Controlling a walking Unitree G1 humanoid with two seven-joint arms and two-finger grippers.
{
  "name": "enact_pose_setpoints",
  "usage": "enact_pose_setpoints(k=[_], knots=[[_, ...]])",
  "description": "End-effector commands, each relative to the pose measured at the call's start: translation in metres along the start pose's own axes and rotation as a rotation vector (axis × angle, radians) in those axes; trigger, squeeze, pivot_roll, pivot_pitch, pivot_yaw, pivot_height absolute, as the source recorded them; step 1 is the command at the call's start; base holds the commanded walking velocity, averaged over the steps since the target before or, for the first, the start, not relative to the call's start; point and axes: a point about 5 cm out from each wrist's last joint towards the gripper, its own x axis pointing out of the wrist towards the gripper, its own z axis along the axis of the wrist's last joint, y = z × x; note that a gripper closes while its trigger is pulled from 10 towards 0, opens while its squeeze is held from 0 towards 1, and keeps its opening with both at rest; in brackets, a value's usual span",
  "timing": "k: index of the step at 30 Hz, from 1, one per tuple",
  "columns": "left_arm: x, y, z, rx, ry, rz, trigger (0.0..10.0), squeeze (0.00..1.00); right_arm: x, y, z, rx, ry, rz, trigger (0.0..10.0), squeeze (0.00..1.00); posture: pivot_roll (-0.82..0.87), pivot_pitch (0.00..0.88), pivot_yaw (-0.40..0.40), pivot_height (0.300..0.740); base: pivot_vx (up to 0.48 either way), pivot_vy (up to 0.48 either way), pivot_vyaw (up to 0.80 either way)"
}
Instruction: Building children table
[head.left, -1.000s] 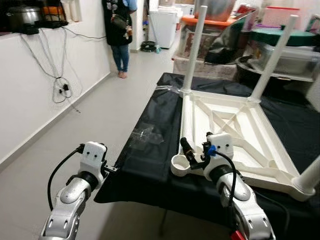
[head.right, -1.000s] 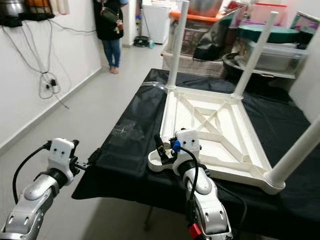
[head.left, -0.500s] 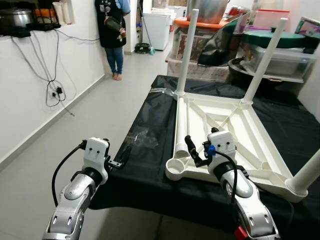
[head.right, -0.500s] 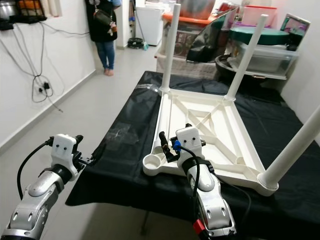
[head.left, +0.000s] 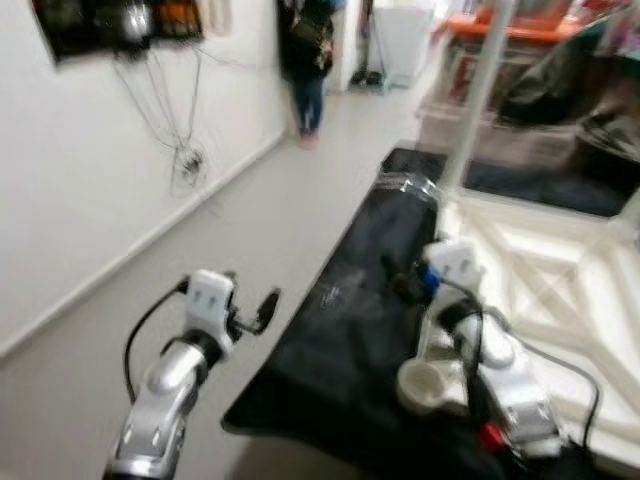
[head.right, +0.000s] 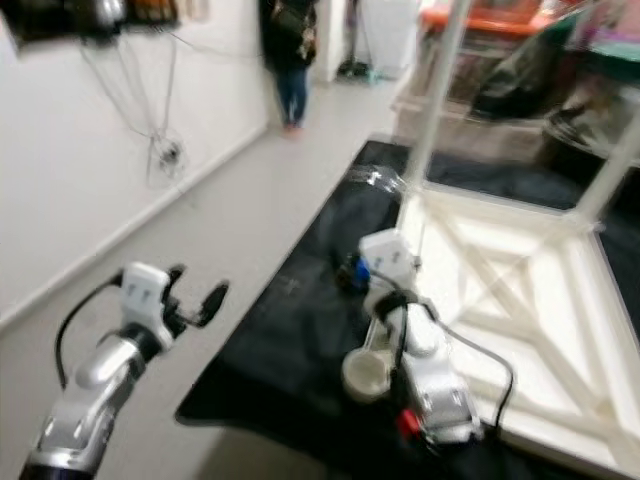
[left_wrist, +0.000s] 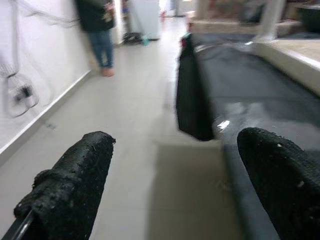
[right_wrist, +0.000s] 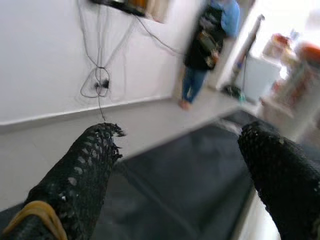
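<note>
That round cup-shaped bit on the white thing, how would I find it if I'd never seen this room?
Find the black-covered bench, where a white children's table lies upside down. At its near corner, beside the right gripper, sits an empty leg socket; the far corner holds an upright white leg.

A person (head.left: 306, 60) in dark top and jeans stands far down the grey floor (head.left: 190, 250). Cables (head.left: 180, 120) hang on the white wall (head.left: 70, 180) at left. Far right, blurred, what may be storage boxes (head.left: 520, 70).
</note>
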Motion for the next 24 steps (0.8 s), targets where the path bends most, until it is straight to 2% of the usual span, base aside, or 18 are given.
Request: enact_pose_setpoints(k=[1,2,3,4,5,6,7,8,9,11,12,14,17,21,23,24], knots=[[0.000,0.000,-0.002,0.004,0.014,-0.001,10.0,0.00,-0.003,-0.004,-0.003,-0.017,-0.001,-0.005,10.0,0.00,0.06,0.000,-0.069,0.740,0.000,0.000,0.00],[-0.001,0.000,-0.004,0.009,0.020,0.000,10.0,0.00,-0.006,-0.010,0.002,-0.140,-0.027,0.004,10.0,0.00,0.06,0.000,-0.071,0.740,0.000,0.000,0.00],[-0.001,0.000,-0.004,0.009,0.020,0.000,10.0,0.00,-0.006,-0.010,0.002,-0.140,-0.027,0.004,10.0,0.00,0.06,0.000,-0.071,0.740,0.000,0.000,0.00],[-0.003,0.001,-0.006,0.010,0.032,0.009,10.0,0.00,-0.016,-0.011,0.004,-0.265,-0.042,0.048,10.0,0.00,0.05,0.000,-0.074,0.740,0.000,0.000,0.00],[-0.005,0.002,-0.011,0.011,0.047,0.019,10.0,0.00,-0.040,-0.004,0.003,-0.413,-0.048,0.203,10.0,0.00,0.04,0.000,-0.071,0.740,0.000,0.000,0.00],[-0.005,0.002,-0.011,0.011,0.047,0.019,10.0,0.00,-0.040,-0.004,0.003,-0.413,-0.048,0.203,10.0,0.00,0.04,0.000,-0.071,0.740,0.000,0.000,0.00],[-0.006,0.003,-0.012,0.011,0.050,0.020,10.0,0.00,-0.049,-0.001,0.002,-0.442,-0.042,0.267,10.0,0.00,0.04,0.000,-0.071,0.740,0.000,0.000,0.00],[-0.006,0.003,-0.012,0.011,0.050,0.020,10.0,0.00,-0.049,-0.001,0.002,-0.442,-0.042,0.267,10.0,0.00,0.04,0.000,-0.071,0.740,0.000,0.000,0.00],[-0.006,0.002,-0.012,0.008,0.052,0.020,10.0,0.00,-0.057,-0.003,-0.002,-0.475,-0.023,0.319,10.0,0.00,0.03,0.000,-0.066,0.740,0.000,0.000,0.00],[-0.005,0.001,-0.013,0.007,0.056,0.011,10.0,0.00,-0.064,-0.022,-0.007,-0.534,0.053,0.376,10.0,0.00,0.03,0.000,-0.066,0.740,0.000,0.000,0.00],[-0.005,0.001,-0.013,0.007,0.056,0.011,10.0,0.00,-0.064,-0.022,-0.007,-0.534,0.053,0.376,10.0,0.00,0.03,0.000,-0.066,0.740,0.000,0.000,0.00],[-0.004,0.000,-0.014,0.005,0.058,0.005,10.0,0.00,-0.065,-0.035,-0.009,-0.545,0.115,0.427,10.0,0.00,0.01,0.000,-0.057,0.740,0.000,0.000,0.00],[-0.001,-0.001,-0.014,0.004,0.058,0.000,10.0,0.00,-0.059,-0.042,-0.011,-0.538,0.170,0.393,10.0,0.00,0.01,0.000,-0.059,0.740,0.000,0.000,0.00],[0.000,-0.002,-0.014,0.004,0.056,-0.001,10.0,0.00,-0.057,-0.044,-0.013,-0.542,0.207,0.368,10.0,0.00,0.01,0.000,-0.060,0.740,0.000,0.000,0.00],[0.001,-0.001,-0.013,0.003,0.052,0.001,10.0,0.00,-0.059,-0.036,-0.024,-0.493,0.313,0.408,10.0,0.00,0.02,0.000,-0.067,0.740,0.000,0.000,0.00],[0.001,-0.001,-0.013,0.003,0.052,0.001,10.0,0.00,-0.059,-0.036,-0.024,-0.493,0.313,0.408,10.0,0.00,0.02,0.000,-0.067,0.740,0.000,0.000,0.00]])
